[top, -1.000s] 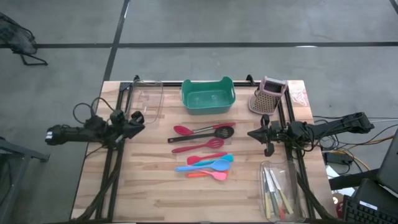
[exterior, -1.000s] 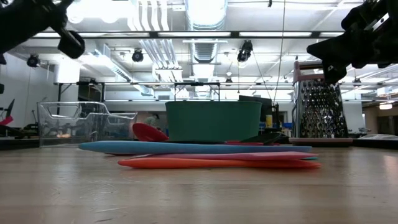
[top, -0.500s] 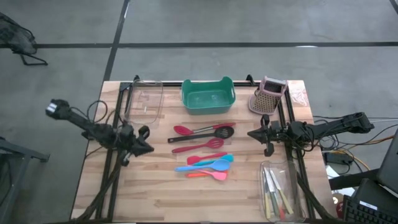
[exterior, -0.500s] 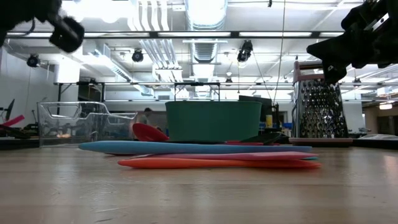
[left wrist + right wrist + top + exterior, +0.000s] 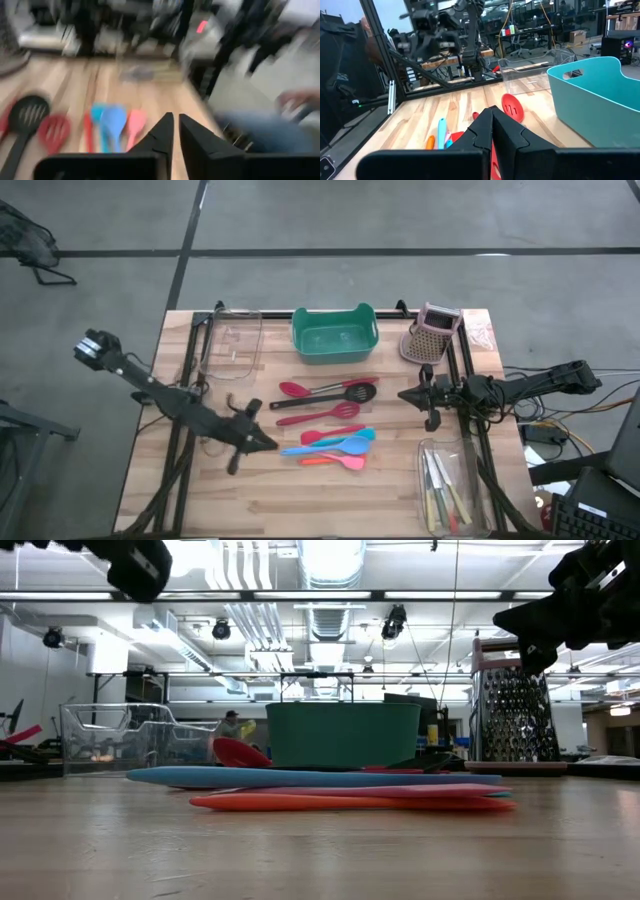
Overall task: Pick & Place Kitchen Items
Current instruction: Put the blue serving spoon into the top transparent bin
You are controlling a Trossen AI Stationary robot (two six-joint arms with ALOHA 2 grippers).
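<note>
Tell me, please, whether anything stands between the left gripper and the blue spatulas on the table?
Nothing visible does. The left gripper hangs just beside the handle end of the blue spatulas, with only bare wooden table between them. The red and black utensils lie farther back, out of that line.

Utensils at mid-desk, containers behind and beside

On the desk (image 5: 150,490), spoons and turners (image 5: 328,396) lie behind the spatulas (image 5: 335,446); the tub (image 5: 334,335) sits behind them, between a clear bin (image 5: 232,340) at left and the grater (image 5: 433,332) at right; the front-right tray (image 5: 450,485) holds more utensils.
</note>
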